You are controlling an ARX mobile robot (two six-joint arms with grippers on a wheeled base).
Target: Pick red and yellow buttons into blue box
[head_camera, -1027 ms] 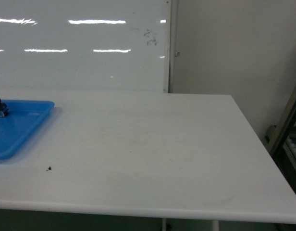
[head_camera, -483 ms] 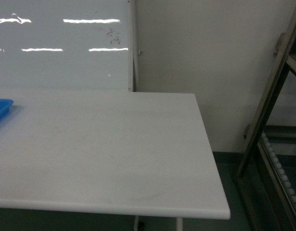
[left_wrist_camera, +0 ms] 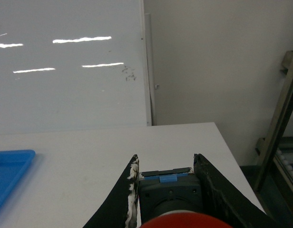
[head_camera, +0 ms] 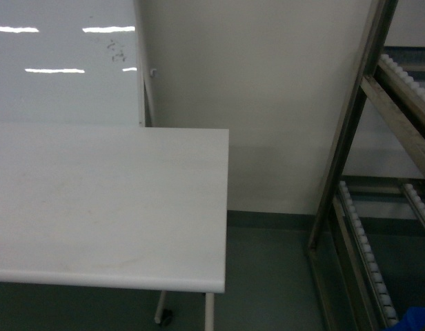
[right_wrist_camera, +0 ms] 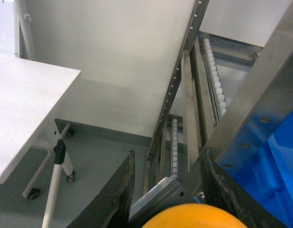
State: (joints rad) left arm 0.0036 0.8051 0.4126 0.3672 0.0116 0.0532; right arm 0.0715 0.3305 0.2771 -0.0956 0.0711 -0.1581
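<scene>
The left gripper point(left_wrist_camera: 165, 164) was closed on the red button point(left_wrist_camera: 180, 219), its two dark fingers point(left_wrist_camera: 129, 190) pressed against either side of the button's black body, with the red cap showing at six o'clock in the left wrist view. It hung above the white worktop point(left_wrist_camera: 89, 152), and a shallow blue tray point(left_wrist_camera: 8, 175) lay at nine o'clock. The right gripper point(right_wrist_camera: 168, 164) held the yellow button point(right_wrist_camera: 194, 217) in the same way, its orange-yellow cap at six o'clock between the fingers. Beyond it, at about four o'clock, stood the blue box point(right_wrist_camera: 275, 166) behind a metal rack point(right_wrist_camera: 194, 61) with roller rails. In the head view, neither gripper showed; a blue corner sat at five o'clock.
</scene>
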